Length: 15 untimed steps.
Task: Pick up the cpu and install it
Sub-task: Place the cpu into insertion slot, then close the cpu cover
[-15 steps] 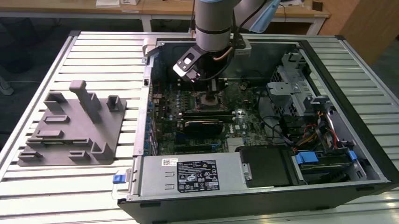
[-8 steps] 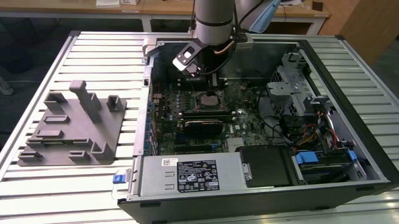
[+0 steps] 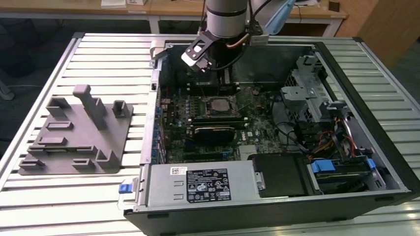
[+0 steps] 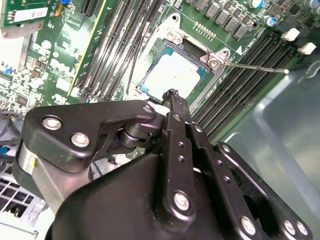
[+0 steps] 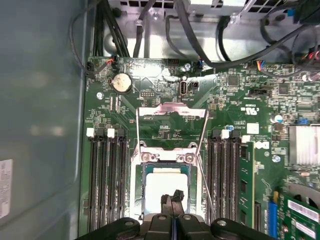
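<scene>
My end effector (image 5: 172,199) hung low over the motherboard with its two fingers pressed together, tip against tip in both wrist views, and nothing held between them. I could not tell whether the tips touched what lay below or hovered just above it.

Directly beneath them lay the cpu (image 5: 165,186), its pale silver-white top facing up, sitting flat and square inside the socket (image 5: 165,157). In the second wrist view the cpu (image 4: 172,75) showed just past my end effector (image 4: 172,95), framed by the socket's metal edges. I judged the picking and the placing to be done, since the chip was out of my grip and in its seat.

Beyond the socket, the hinged load plate (image 5: 172,112) stood swung open and away from the chip, and the thin retention lever (image 5: 200,160) stood free beside it, not hooked down. So the chip was not yet clamped, and I judged the install to be only partly finished.

Rows of memory slots (image 5: 107,180) flanked the socket on both sides, and a coin battery (image 5: 121,82) sat further along the board.

Further out, in the exterior view, the open computer case (image 3: 387,162) lay on the slatted counter (image 3: 66,206), with the grey fixture (image 3: 78,132) well apart toward the exterior view's left.
</scene>
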Tool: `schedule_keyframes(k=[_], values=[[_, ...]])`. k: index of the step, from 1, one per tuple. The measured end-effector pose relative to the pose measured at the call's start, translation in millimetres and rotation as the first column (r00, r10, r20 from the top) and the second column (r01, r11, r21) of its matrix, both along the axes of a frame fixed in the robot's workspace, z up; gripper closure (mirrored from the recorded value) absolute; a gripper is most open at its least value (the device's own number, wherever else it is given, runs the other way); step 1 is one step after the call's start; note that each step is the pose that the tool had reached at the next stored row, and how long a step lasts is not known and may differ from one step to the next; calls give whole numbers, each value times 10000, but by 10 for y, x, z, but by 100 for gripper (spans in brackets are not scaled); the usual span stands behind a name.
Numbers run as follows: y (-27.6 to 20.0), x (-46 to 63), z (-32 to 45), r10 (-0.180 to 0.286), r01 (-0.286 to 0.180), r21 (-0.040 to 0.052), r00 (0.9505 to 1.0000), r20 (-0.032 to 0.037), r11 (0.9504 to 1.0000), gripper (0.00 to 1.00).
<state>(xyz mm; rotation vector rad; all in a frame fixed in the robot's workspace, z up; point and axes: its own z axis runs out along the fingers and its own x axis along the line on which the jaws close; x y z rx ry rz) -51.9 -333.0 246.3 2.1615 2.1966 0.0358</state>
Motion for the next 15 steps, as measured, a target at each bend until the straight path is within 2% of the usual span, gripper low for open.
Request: schedule_keyframes(k=[4,15], values=[[0,0,76,0,0,0,10000,8,10000,89],[0,0,105,0,0,0,10000,9,10000,89]])
